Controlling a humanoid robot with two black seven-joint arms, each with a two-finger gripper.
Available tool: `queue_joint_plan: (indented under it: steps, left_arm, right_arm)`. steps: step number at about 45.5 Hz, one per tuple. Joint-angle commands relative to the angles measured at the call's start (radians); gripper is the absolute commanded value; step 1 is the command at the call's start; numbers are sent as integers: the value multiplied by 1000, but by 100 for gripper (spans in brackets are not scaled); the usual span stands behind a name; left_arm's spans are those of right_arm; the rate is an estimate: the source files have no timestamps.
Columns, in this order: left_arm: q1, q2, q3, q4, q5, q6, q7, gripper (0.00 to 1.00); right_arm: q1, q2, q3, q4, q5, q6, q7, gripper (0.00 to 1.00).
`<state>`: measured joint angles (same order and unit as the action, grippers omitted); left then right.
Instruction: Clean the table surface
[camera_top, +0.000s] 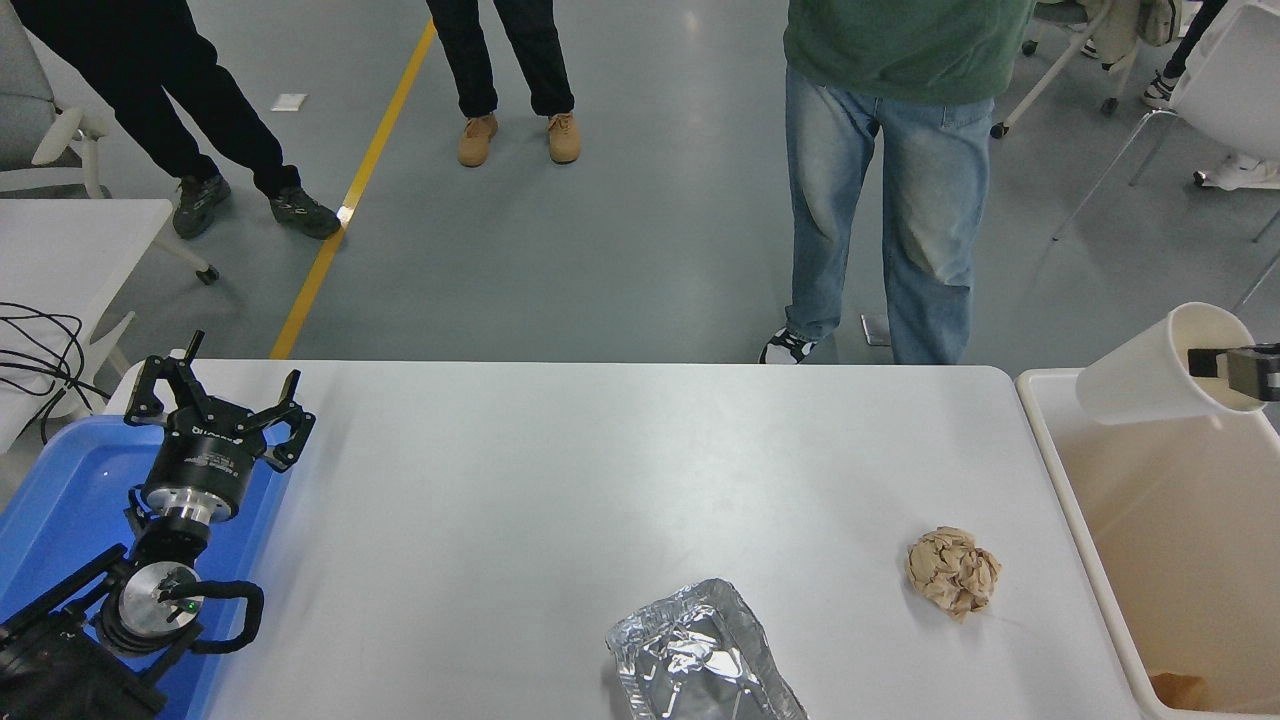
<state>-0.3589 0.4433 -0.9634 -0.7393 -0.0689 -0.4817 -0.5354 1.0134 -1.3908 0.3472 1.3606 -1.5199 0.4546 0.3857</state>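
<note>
Head view: R fingers (1240, 368) clamp paper cup (1160, 368) over bin (1040, 420).

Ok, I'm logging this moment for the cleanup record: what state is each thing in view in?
paper cup: tipped on its side, held by its rim above the bin
right gripper: shut on the cup rim
left gripper: jaws open, parked over the blue tray
crumpled paper ball: lying on the table surface
foil tray: crinkled, at the table's near edge
bin: open, nearly empty

White matte table surface (560, 470), level, rounded corners.
</note>
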Motion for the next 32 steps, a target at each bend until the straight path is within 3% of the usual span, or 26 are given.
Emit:
queue_joint_plan:
  steps: [1,20,32]
  left_arm:
    - [0,0,0,0,0,0,0,99]
    - [0,2,0,0,0,0,0,99]
    - [0,0,0,0,0,0,0,99]
  right_arm:
    - [-19,70,-2,-159,17,-23,1,0]
    - [-148,226,-1,-417,18,-154,-1,0]
    - [-251,343,-2,-590,107,-252,-1,0]
